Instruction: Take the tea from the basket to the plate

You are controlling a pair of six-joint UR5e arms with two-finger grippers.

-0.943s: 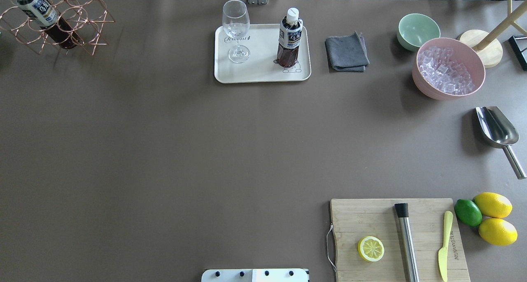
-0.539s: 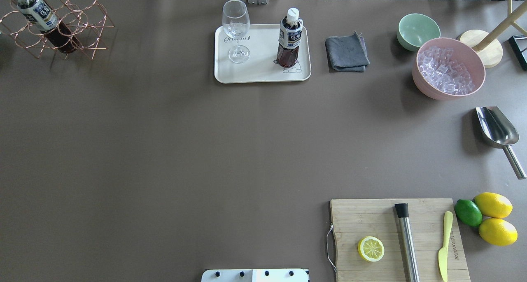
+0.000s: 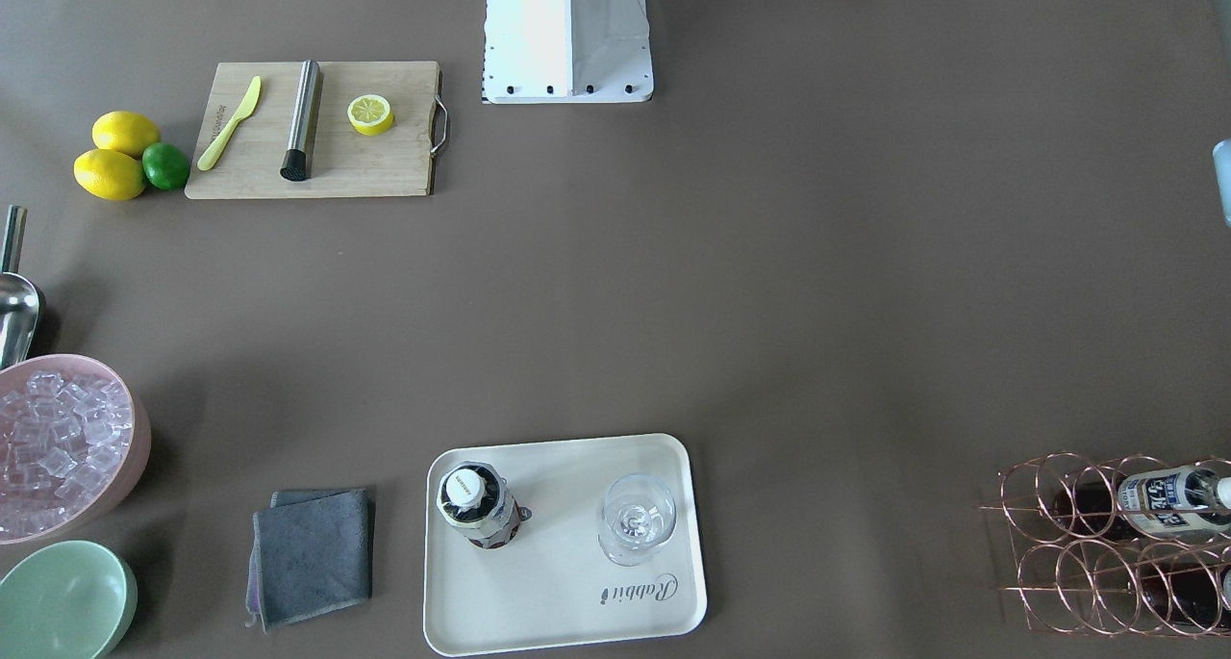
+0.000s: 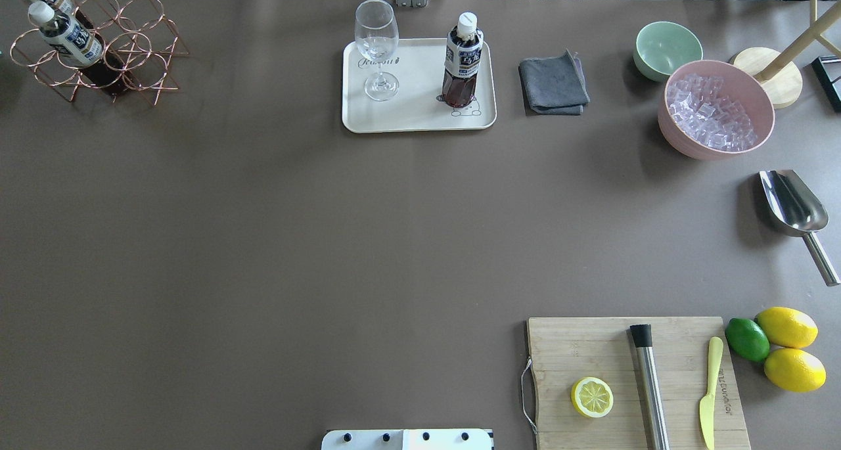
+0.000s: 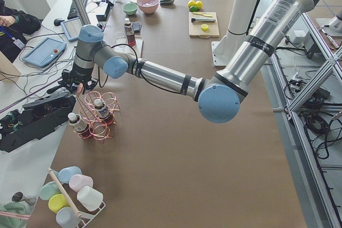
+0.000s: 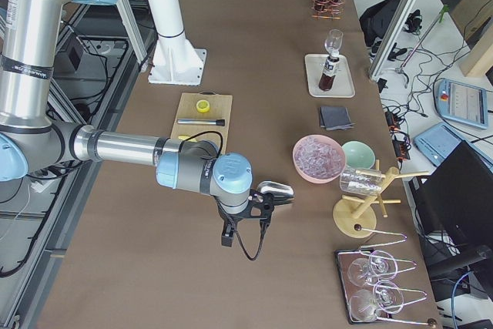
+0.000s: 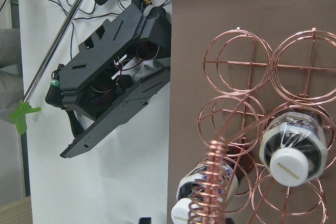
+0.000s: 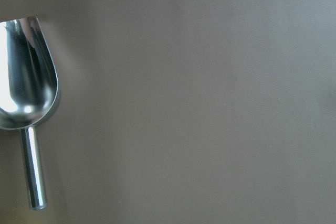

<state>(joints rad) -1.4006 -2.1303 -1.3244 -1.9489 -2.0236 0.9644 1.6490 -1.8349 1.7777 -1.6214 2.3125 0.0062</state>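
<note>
One tea bottle (image 4: 462, 59) stands upright on the cream plate (image 4: 407, 118), beside a wine glass (image 4: 376, 49); it also shows in the front view (image 3: 473, 505). The copper wire basket (image 4: 148, 43) is at the table's far left corner and holds two more tea bottles (image 7: 291, 150) (image 7: 202, 192). In the exterior left view my left gripper (image 5: 80, 85) is at the top of the basket's coiled handle (image 7: 215, 171); it is partly open; I cannot tell if it is moving. My right gripper (image 6: 245, 225) hangs over bare table near the metal scoop (image 8: 23, 87); it is open.
A grey cloth (image 4: 553, 85), a mint bowl (image 4: 667, 46) and a pink bowl of ice (image 4: 716, 108) lie right of the plate. A cutting board (image 4: 591, 345) with half a lemon, a muddler and a knife sits at the near right, whole citrus beside it.
The basket with its bottles has shifted right and toward me in the overhead view and sits less tilted. The plate, bottle and glass have not moved.
</note>
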